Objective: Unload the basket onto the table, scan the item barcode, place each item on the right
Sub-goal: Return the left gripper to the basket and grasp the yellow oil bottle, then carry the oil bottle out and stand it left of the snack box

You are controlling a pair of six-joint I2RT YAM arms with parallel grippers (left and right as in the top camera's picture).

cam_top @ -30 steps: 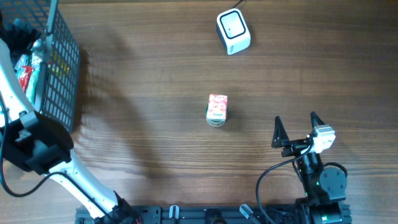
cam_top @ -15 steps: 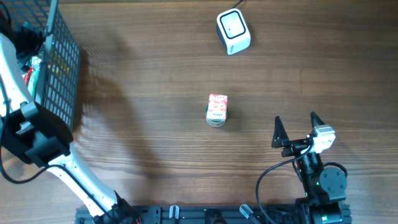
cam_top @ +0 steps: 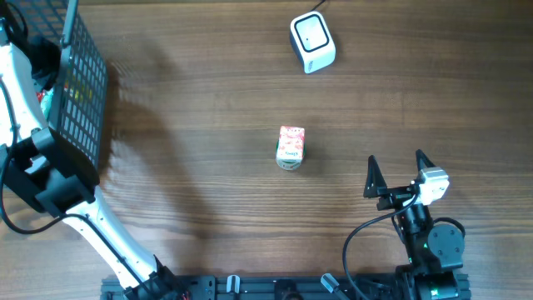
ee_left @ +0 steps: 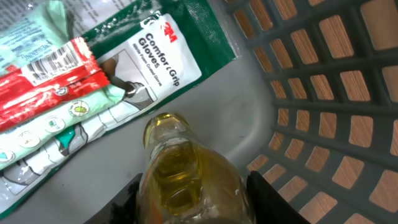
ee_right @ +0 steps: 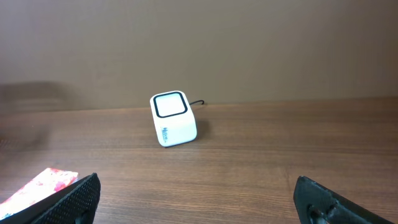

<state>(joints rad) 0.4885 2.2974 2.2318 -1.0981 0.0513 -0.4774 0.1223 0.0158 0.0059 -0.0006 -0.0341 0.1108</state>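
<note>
**One grasp, one idle pair of jaws**

From overhead, the left arm [cam_top: 46, 179] bends up the table's [cam_top: 208, 183] left edge and reaches into the black wire basket [cam_top: 83, 92]; what its end is doing is hidden from here. A small pink carton [cam_top: 291, 147] stands alone mid-table. The white scanner [cam_top: 312, 42] sits well apart from it at the far edge. The right gripper [cam_top: 396, 160] hangs over the near right corner with its fingers spread wide and nothing between them.

At the left wrist, the left gripper [ee_left: 196, 193] has a bottle [ee_left: 186, 168] of yellow liquid between its dark fingers [ee_left: 132, 198], which sit against both sides of it: a grasp, as far as I can see. The bottle is clear and rounded, standing on the basket's grey floor, just beside a green gloves pack [ee_left: 155, 56] and a red packet [ee_left: 50, 87].

At the right wrist, both fingertips frame bare table, parted. The scanner's window faces up, and the carton's corner shows at lower left.
</note>
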